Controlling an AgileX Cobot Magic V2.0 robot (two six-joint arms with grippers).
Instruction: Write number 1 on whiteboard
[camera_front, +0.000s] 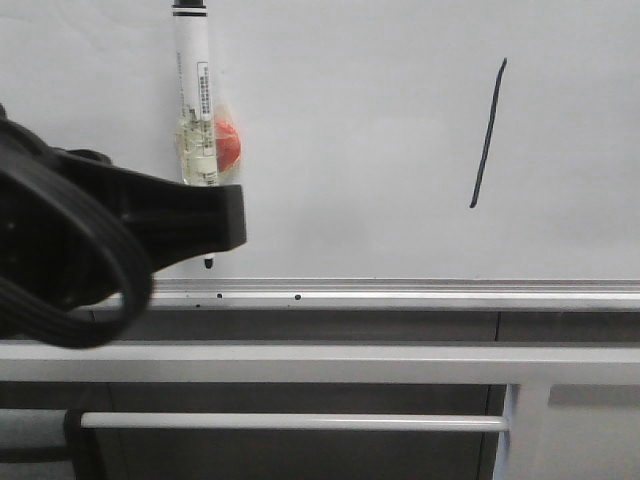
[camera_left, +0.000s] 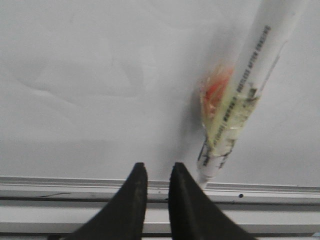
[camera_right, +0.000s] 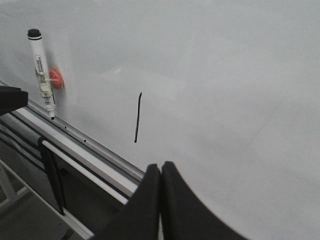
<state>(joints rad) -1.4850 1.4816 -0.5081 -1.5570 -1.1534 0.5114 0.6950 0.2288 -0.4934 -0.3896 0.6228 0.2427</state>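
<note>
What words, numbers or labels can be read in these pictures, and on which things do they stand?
"1": a single black marker stroke, the number 1, on the whiteboard.
Printed label with a barcode-like patch on the marker pen: too small to read in the front view.
Line of capital letters along the pen barrel in the left wrist view: too blurred to read.
No other text is visible.

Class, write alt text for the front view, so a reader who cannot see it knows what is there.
A whiteboard bears the number 1, a thin slanted black stroke, at its right. At its left a white marker pen stands upright against the board beside a red-orange blob, its lower part hidden behind the black left gripper. A silver rail runs along the board's lower edge.
</note>
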